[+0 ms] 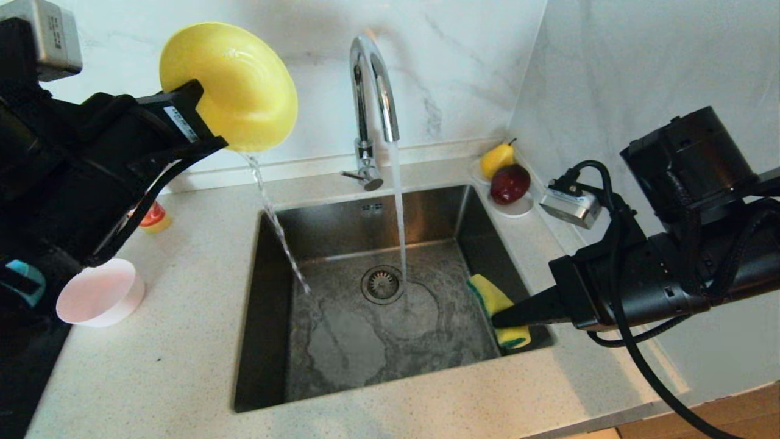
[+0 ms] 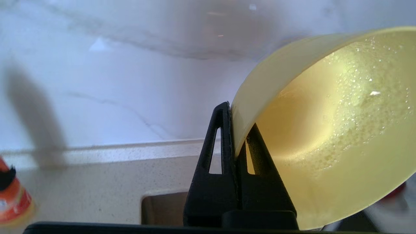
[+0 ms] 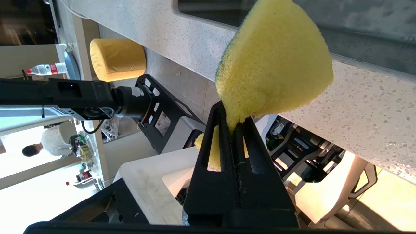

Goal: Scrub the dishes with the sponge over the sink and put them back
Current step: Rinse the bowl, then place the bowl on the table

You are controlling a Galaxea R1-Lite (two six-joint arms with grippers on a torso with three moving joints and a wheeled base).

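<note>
My left gripper [image 1: 204, 125] is shut on the rim of the yellow bowl [image 1: 234, 85], held high and tipped on its side left of the tap; water streams from it into the sink [image 1: 277, 317]. In the left wrist view the gripper [image 2: 234, 128] pinches the wet bowl [image 2: 331, 130] wall. My right gripper [image 1: 496, 318] is shut on the yellow sponge [image 1: 496, 299] with its green layer, low at the sink's right side; in the right wrist view the gripper [image 3: 233, 122] squeezes the sponge [image 3: 276, 61]. A pale pink bowl [image 1: 100, 292] stands on the counter at the left.
The chrome tap [image 1: 372, 91] runs water onto the basin beside the drain [image 1: 382, 284]. A white saucer [image 1: 518, 207] with a yellow pear [image 1: 496, 158] and a dark red fruit [image 1: 510, 183] sits at the back right corner. An orange-capped bottle [image 1: 152, 217] stands behind my left arm.
</note>
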